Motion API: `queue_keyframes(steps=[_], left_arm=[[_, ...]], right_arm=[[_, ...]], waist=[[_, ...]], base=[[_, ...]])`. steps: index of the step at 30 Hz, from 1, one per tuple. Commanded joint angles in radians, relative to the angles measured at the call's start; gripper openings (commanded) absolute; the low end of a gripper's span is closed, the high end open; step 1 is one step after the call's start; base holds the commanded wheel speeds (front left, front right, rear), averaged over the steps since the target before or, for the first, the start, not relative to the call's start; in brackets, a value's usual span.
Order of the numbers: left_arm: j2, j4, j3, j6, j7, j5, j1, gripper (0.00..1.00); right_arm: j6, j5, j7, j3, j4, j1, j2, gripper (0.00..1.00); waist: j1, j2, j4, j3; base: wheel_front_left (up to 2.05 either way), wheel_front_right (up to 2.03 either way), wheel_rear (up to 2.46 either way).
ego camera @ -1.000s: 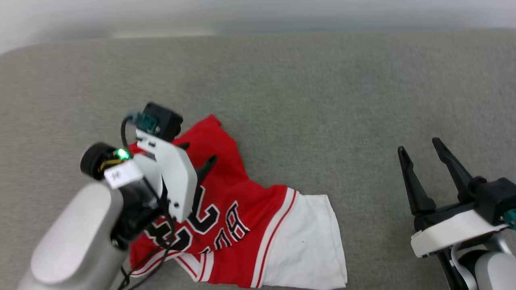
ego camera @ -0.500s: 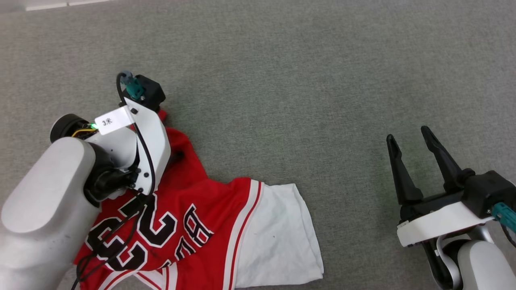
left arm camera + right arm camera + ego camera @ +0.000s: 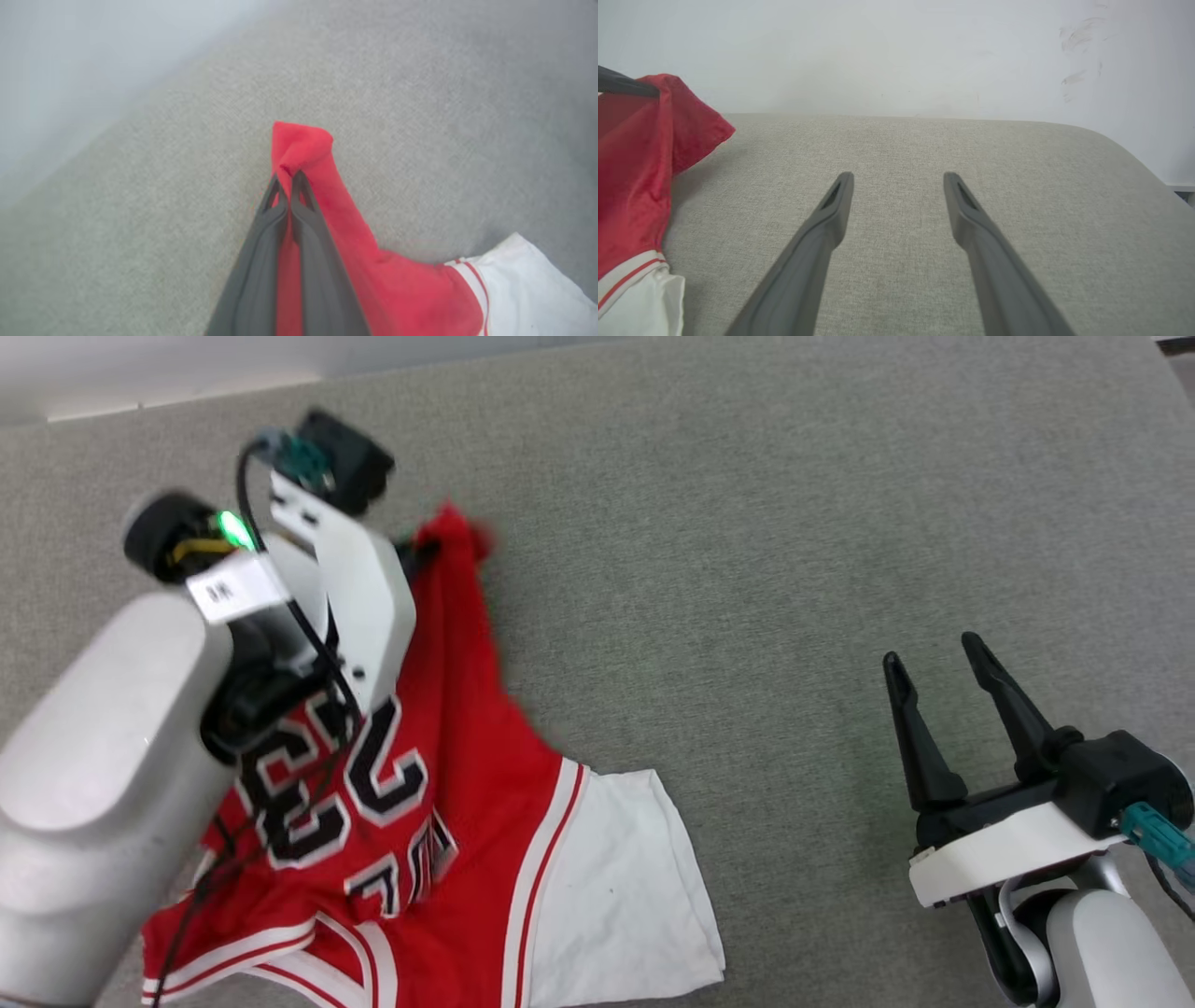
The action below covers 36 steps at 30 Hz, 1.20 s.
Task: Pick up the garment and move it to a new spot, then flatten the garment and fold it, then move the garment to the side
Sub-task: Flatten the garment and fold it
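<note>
Surface: grey fabric desk [image 3: 747, 569], pale wall [image 3: 878, 46] behind.
Count: one garment [image 3: 504, 784], two grippers.
Garment: seven o'clock, corner lifted.
Left gripper [image 3: 286, 179]: pinching that red corner.
Right gripper [image 3: 932, 651]: four o'clock, spread, empty.

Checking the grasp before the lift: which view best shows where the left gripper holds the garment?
Left wrist view: the left gripper is shut on a red fold of the garment, seen close. The head view shows the garment spread out, the wrist covering the pinch. The right wrist view catches the raised red corner.
</note>
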Motion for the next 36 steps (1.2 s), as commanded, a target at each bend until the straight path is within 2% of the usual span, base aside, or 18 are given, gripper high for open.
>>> queue_keyframes(steps=[1,9,17,18,19,22,27,34,36], left_arm=[[0.005,-0.001,-0.004,-0.001,-0.014,0.008,-0.013,0.0],[-0.021,0.017,-0.047,-0.001,-0.155,0.078,-0.185,0.0],[-0.142,0.127,-0.085,0.0,-0.272,0.123,-0.281,0.0],[-0.158,0.147,-0.093,0.001,-0.287,0.127,-0.286,0.27],[-0.168,0.169,-0.107,0.0,-0.292,0.133,-0.288,1.0],[-0.186,0.231,-0.143,0.0,-0.295,0.131,-0.286,1.0],[-0.17,0.293,-0.167,-0.001,-0.376,0.127,-0.293,1.0],[-0.117,0.31,-0.144,0.001,-0.581,0.148,-0.281,1.0],[-0.104,0.312,-0.13,0.016,-0.641,0.155,-0.258,1.0]], right_arm=[[-0.001,-0.002,0.0,0.002,0.0,-0.005,0.0,1.0],[-0.001,0.009,-0.015,0.014,0.005,0.0,0.015,1.0],[-0.001,0.015,-0.047,0.034,0.036,-0.028,0.038,1.0],[-0.001,0.014,-0.05,0.036,0.041,-0.03,0.04,1.0],[-0.001,0.013,-0.053,0.037,0.047,-0.032,0.042,1.0],[-0.001,0.009,-0.059,0.044,0.06,-0.045,0.048,1.0],[-0.001,0.001,-0.062,0.037,0.067,-0.047,0.041,1.0],[-0.001,-0.01,-0.037,0.018,0.05,-0.03,0.01,1.0],[-0.001,-0.012,-0.026,0.009,0.04,-0.019,-0.003,1.0]], waist=[[-0.0001,0.0,-0.009,-0.009],[-0.0001,0.0,-0.069,0.015],[-0.0001,0.0,-0.136,0.064],[-0.0001,0.0,-0.139,0.066],[-0.0001,0.0,-0.142,0.068],[-0.0001,0.0,-0.146,0.068],[-0.0001,0.0,-0.122,0.049],[-0.0001,0.0,-0.04,-0.016],[-0.0001,0.0,-0.006,-0.044]], base=[[0.0,0.0,0.0],[0.0,0.0,0.0],[0.0,0.0,0.0],[0.0,0.0,0.0],[0.0,0.0,0.0],[0.0,0.0,0.0],[0.0,0.0,0.0],[0.0,0.0,0.0],[0.0,0.0,0.0]])
